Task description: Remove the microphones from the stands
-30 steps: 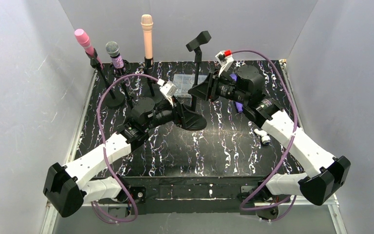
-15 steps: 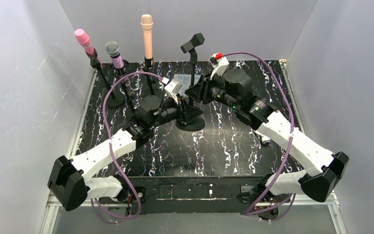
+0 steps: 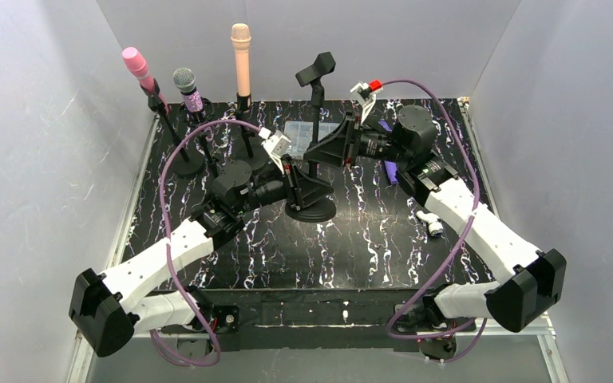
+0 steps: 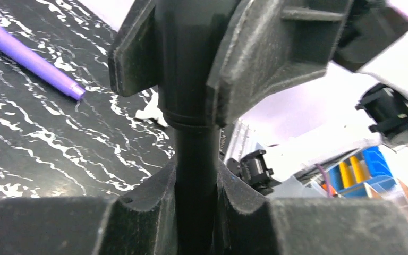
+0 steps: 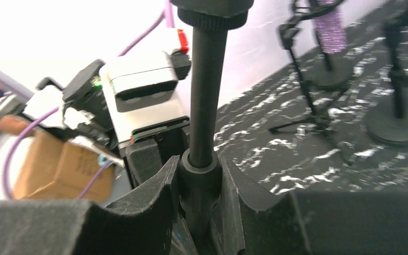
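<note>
Your left tool (image 3: pixel 298 177) has closed on the stand (image 3: pixel 311 211) just below the right tool (image 3: pixel 320 152), clamped there too; opposing pulls could tilt it.

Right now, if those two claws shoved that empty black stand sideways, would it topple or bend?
Probably stiff: the stand is a straight, rigid-looking pole. Its wide round base likely holds most of the weight, but it's off the table, so only the two claws steady it. A shove high up, near the clip, might tilt it though.
</note>
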`<action>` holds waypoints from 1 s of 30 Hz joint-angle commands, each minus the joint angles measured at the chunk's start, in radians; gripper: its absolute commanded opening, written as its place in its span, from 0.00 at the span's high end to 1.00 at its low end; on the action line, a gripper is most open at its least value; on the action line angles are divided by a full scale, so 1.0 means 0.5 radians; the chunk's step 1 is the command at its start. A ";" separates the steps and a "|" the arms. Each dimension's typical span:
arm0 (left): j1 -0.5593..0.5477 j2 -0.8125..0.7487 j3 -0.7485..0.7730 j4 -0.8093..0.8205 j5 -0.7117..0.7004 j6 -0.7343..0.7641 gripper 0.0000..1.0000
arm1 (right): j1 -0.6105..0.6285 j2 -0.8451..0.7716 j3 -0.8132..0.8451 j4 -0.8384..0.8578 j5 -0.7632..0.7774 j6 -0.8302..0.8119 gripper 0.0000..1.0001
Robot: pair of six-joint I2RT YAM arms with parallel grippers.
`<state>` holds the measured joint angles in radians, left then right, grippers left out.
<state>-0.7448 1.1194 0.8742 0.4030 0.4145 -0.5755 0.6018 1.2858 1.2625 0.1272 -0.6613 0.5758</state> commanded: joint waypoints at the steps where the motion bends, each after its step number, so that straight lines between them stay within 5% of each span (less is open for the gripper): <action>1: 0.027 -0.215 0.037 0.089 0.146 -0.111 1.00 | -0.148 -0.001 -0.061 0.957 -0.467 0.385 0.99; 4: 0.027 -0.230 0.045 0.089 0.189 -0.110 1.00 | -0.151 0.024 -0.107 1.178 -0.552 0.528 0.95; 6: 0.028 -0.241 0.031 0.088 0.157 -0.097 1.00 | -0.151 0.020 -0.081 1.044 -0.516 0.455 0.74; 10: 0.028 -0.253 0.007 -0.007 -0.089 -0.018 1.00 | -0.134 -0.051 0.099 0.251 -0.134 0.022 0.19; 13: 0.010 -0.255 -0.002 -0.106 -0.308 0.109 1.00 | -0.059 -0.125 0.145 -0.036 0.237 -0.050 0.05; 22: -0.085 -0.135 0.120 -0.244 -0.579 0.460 1.00 | 0.479 -0.165 0.294 -0.627 1.430 -0.206 0.15; 30: -0.128 -0.069 0.176 -0.243 -0.618 0.516 1.00 | 0.635 -0.021 0.470 -0.875 1.834 -0.255 0.34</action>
<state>-0.7944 1.0969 0.8917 0.2146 0.1452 -0.3576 0.8894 1.2594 1.4395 -0.2512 0.0841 0.4816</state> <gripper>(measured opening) 0.193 0.683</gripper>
